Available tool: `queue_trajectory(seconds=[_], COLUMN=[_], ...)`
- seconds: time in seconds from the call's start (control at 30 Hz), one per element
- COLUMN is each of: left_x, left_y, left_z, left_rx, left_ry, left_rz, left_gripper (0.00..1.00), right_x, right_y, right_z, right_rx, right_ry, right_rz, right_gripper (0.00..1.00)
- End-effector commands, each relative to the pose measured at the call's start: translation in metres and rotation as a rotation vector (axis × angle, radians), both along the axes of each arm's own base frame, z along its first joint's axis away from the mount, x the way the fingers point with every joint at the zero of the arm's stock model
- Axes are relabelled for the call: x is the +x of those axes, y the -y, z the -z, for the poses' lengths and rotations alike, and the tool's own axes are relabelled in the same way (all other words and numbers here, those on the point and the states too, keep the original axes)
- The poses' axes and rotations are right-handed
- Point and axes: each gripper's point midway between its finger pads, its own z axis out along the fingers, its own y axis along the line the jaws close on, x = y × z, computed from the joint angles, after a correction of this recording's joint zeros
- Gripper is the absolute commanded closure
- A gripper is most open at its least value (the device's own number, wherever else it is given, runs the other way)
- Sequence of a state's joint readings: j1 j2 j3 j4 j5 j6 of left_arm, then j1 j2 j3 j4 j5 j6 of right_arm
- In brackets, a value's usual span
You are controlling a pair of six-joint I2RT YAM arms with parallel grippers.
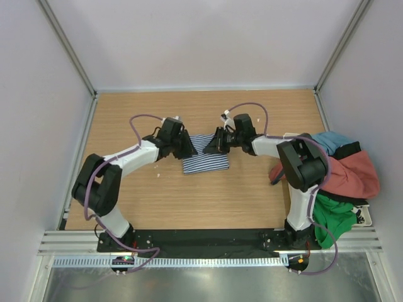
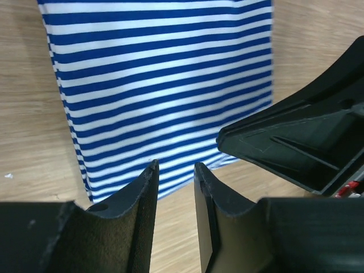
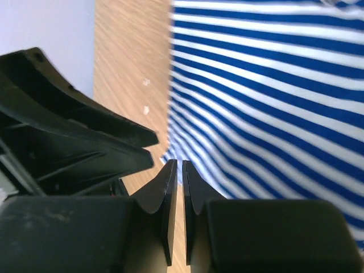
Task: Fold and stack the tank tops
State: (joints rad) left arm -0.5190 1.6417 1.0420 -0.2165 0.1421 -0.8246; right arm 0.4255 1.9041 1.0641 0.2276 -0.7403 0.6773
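The navy-and-white striped tank top (image 1: 205, 156) lies folded into a small rectangle on the wooden table, mid-centre. It fills the left wrist view (image 2: 165, 85) and the right wrist view (image 3: 273, 96). My left gripper (image 1: 186, 146) hovers over its far left edge, jaws a little apart and empty (image 2: 173, 166). My right gripper (image 1: 215, 144) hovers over its middle, jaws almost closed with nothing between them (image 3: 177, 163). The rust-red tank top (image 1: 352, 177) lies crumpled in the pile at the right.
The pile at the right table edge also holds a teal-blue garment (image 1: 334, 142) and a green one (image 1: 334, 217). Grey walls enclose the table on the left, back and right. Each gripper shows in the other's wrist view, close by.
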Motion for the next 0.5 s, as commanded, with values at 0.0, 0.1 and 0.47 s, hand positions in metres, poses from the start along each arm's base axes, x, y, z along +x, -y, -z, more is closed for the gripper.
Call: queue_trajectory(seconds=[0.0, 0.1, 0.47], left_x=[0.006, 0.007, 0.007], left_y=[0.001, -0.007, -0.012], left_z=[0.018, 0.039, 0.013], left_rx=[0.016, 0.064, 0.065], left_ry=[-0.032, -0.06, -0.007], left_rz=[-0.022, -0.044, -0.05], left_gripper=[0.68, 0.69, 0.67], right_x=[-0.004, 0.0, -0.001], right_y=[0.002, 0.012, 0.025], right_z=[0.046, 0.069, 0.037], right_rx=[-0.001, 0.024, -0.032], right_ry=[-0.125, -0.189, -0.085], right_rz=[0.018, 0.067, 0.075], right_gripper=[0.86, 0.89, 0.69])
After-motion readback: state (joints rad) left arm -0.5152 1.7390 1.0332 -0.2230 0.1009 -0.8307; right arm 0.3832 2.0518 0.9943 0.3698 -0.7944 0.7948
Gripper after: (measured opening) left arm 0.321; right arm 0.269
